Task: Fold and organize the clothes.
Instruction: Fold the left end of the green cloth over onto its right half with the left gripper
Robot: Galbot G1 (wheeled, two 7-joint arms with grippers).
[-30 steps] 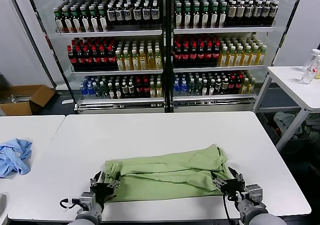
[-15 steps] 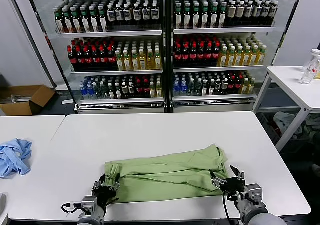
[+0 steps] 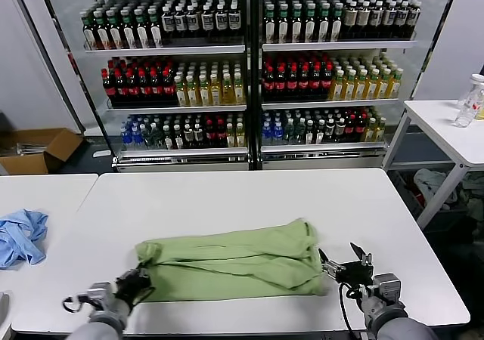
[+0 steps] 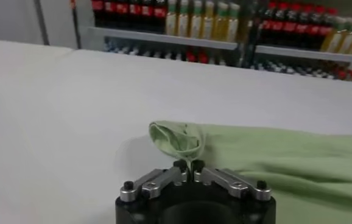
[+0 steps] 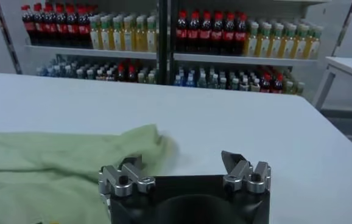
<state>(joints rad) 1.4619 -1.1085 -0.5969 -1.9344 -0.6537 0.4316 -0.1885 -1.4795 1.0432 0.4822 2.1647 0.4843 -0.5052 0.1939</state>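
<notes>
Shirt (image 3: 231, 261) lying flat near table's (image 3: 249, 196) front edge, long axis running left to right, folded into a strip. Left gripper (image 3: 137, 285) at its left end, fingers pressed together, pinching a bunched corner. Right gripper (image 3: 340, 268) just off the right end, fingers spread, not touching fabric.

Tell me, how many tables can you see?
3. The big table in the middle holds the green shirt. A second table sits at the left with blue cloth. A third table stands at the right by the fridge.
</notes>
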